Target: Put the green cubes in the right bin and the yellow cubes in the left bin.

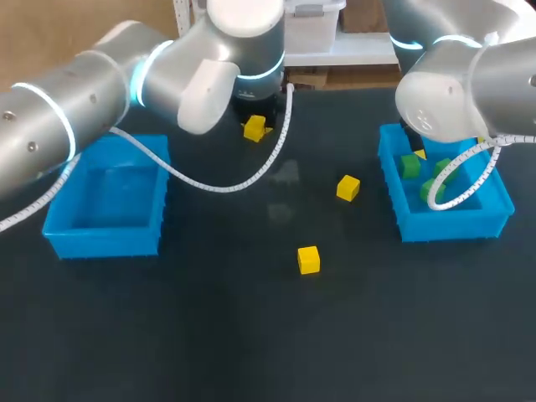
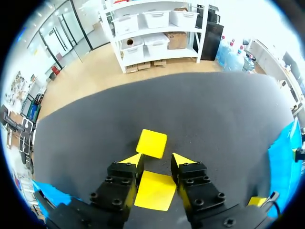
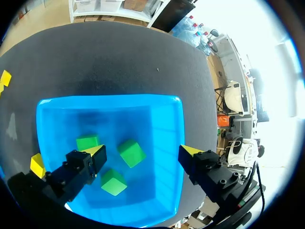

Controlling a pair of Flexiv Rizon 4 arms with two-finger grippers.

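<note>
above the right bin [image 3: 167,138], the right tool [image 3: 144,151] wide open and empty, three green cubes [image 3: 132,152] beneath it

Green cubes [image 3: 132,152] — three; yellow cubes [image 1: 347,188] — four; blue bins [image 1: 105,239] — two.

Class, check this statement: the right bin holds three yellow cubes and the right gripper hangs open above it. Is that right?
No. The three cubes in the right bin are green, not yellow, as the right wrist view shows. The right gripper does hang open above it.
</note>
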